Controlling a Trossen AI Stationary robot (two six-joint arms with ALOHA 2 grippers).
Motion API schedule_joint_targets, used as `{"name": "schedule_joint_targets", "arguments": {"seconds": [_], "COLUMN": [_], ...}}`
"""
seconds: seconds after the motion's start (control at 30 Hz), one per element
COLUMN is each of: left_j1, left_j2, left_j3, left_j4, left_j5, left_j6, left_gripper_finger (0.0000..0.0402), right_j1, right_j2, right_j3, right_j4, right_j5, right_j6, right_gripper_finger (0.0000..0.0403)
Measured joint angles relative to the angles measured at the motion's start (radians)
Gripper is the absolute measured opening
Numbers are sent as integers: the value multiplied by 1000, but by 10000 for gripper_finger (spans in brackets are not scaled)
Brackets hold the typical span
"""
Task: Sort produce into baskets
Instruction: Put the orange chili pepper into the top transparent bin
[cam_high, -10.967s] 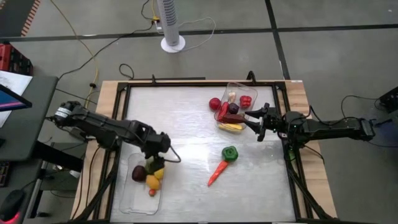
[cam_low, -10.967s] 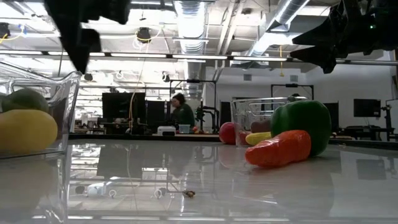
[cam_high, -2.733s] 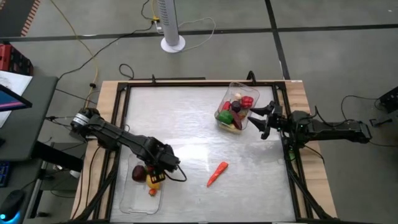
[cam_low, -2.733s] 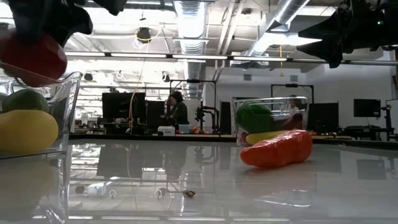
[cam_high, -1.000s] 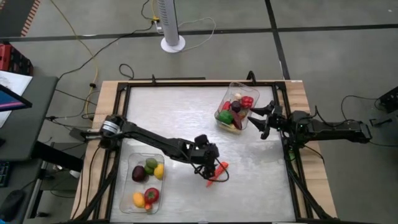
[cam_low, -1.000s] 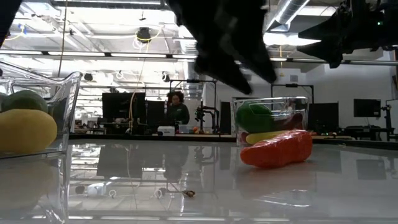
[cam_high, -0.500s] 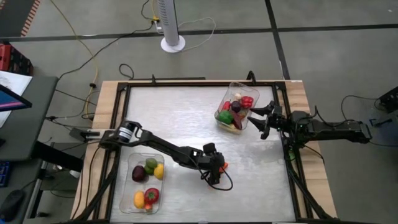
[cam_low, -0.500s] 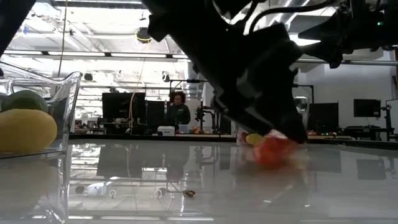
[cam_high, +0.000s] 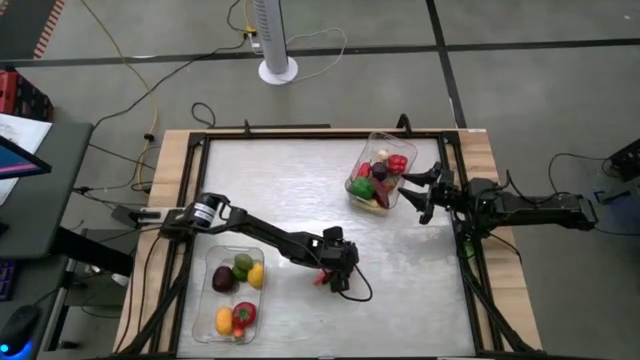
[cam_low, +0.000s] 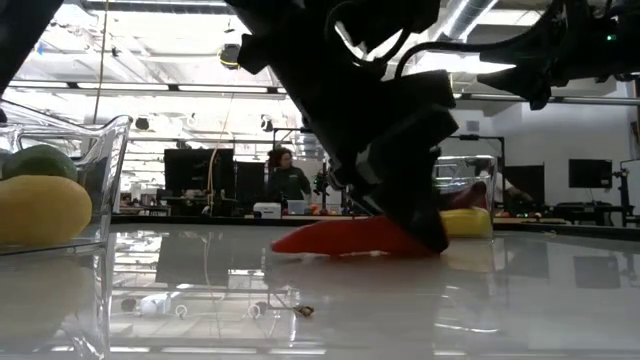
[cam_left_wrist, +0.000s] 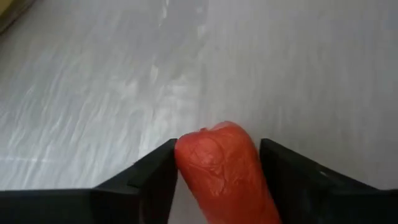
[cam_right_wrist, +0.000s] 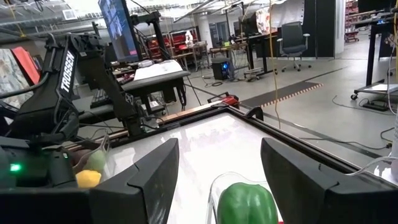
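— Where does the carrot lie relative to the left gripper?

— Right between its jaws. In the left wrist view one dark finger sits on each side of the orange flesh, both touching or nearly so, and the blunt end pokes out ahead of them. I judge the jaws to be closing on it.

— And its long axis?

— It runs back under the wrist, roughly in line with the fingers, not across them. In the low view the carrot lies low on the white surface, its thin end pointing away from the gripper.

— Which arm is nearer?

— The left, plainly; it reaches to the middle of the surface. The right gripper waits at the far side, just beside the far basket, with its jaws apart and nothing in them.

— So what does the next move depend on?

— On where the far basket lies: over beside the right gripper. That looks like the shorter carry
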Motion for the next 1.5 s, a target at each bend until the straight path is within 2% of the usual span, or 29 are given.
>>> {"name": "schedule_joint_targets", "arguments": {"seconds": [0.13, 0.27, 0.4, 0.63, 0.73, 0.83, 0.93, 1.2, 1.5], "left_j1": [2, 2, 12, 22, 18, 37, 93, 281, 427], "left_j2": [-12, -41, -113, -332, -400, -419, -409, -318, -152], "left_j3": [0, 0, 0, 0, 1, 1, 1, 0, 0], "left_j4": [-41, -108, -185, -297, -279, -218, -105, 193, 691], "left_j5": [7, 7, 5, 37, -16, -108, -112, 64, 214], "left_j6": [14, 27, 44, 66, 106, 189, 271, 410, 375], "left_gripper_finger": [163, 134, 132, 142, 142, 143, 143, 143, 144], "right_j1": [0, 0, 0, 0, 0, 0, 2, 1, 1], "right_j2": [0, 0, 0, 0, 0, 0, 0, -21, -55], "right_j3": [0, 0, 0, 0, 0, 0, 0, 13, 64], "right_j4": [1, 1, -1, -5, 1, 13, 22, 19, -91], "right_j5": [0, 0, 0, 0, 0, 0, -1, -1, -1], "right_j6": [0, 1, 10, 5, 2, 5, 7, -24, -51], "right_gripper_finger": [256, 256, 256, 256, 256, 256, 256, 256, 256]}}
